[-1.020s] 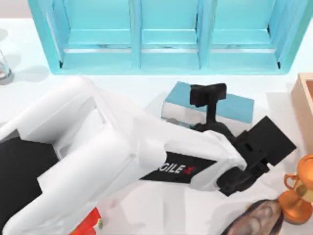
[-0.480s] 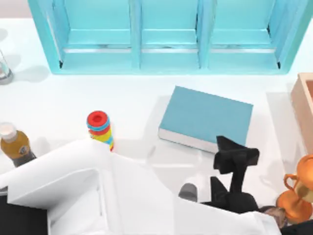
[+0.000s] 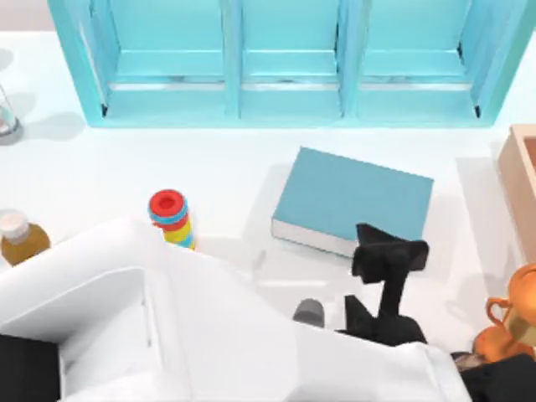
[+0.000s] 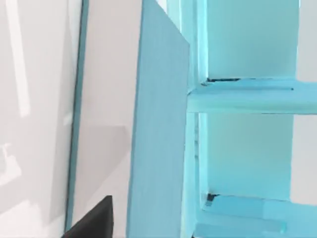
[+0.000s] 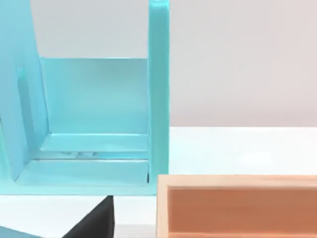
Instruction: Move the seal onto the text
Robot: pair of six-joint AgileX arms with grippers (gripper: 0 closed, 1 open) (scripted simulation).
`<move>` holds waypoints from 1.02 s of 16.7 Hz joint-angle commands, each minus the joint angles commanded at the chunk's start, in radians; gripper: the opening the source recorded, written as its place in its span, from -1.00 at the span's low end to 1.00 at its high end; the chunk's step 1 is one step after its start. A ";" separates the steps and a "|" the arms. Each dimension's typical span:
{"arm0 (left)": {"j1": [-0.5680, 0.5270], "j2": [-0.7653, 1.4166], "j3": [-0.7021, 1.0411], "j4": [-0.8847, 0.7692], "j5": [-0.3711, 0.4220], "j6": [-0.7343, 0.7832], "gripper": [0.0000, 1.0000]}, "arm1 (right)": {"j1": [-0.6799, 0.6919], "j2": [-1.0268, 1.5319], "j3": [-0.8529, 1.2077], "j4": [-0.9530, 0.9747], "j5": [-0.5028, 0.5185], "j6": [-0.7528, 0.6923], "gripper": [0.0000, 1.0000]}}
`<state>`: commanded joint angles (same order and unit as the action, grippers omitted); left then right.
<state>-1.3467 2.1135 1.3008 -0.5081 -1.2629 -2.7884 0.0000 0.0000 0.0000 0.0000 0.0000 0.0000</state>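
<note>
**Left arm beside the teal book, seal unseen**

Top view: the text [image 3: 352, 201], a thick teal-blue book with a plain cover and white page edges, is laid flat on the white table [image 3: 100, 167], just in front of the teal shelf unit [image 3: 285, 59]. No title or writing can be read on its cover. The large white left arm [image 3: 167, 327] is stretched across the table's near edge, and its dark end piece [image 3: 387, 260] is seen at the book's near right corner, overlapping that edge. Whether the left gripper's fingers are apart or together cannot be told. The seal cannot be made out.

To the left of the book a striped red, blue and yellow stack [image 3: 171, 218] is stood, and farther left an amber bottle [image 3: 21, 239]. To the book's right are placed a bronze trophy cup [image 3: 515, 322] and a wooden box [image 3: 521, 184].
</note>
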 joint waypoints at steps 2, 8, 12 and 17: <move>0.058 -0.053 -0.055 0.023 0.046 0.090 1.00 | 0.000 0.000 0.000 0.000 0.000 0.000 1.00; 0.334 -0.397 -0.300 0.156 0.265 0.618 1.00 | 0.000 0.000 0.000 0.000 0.000 0.000 1.00; 0.566 -0.748 -0.489 0.274 0.461 1.117 1.00 | 0.000 0.000 0.000 0.000 0.000 0.000 1.00; 0.864 -1.241 -0.756 0.400 0.729 1.772 1.00 | 0.000 0.000 0.000 0.000 0.000 0.000 1.00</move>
<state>-0.4825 0.8721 0.5447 -0.1084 -0.5340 -1.0166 0.0000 0.0000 0.0000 0.0000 0.0000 0.0000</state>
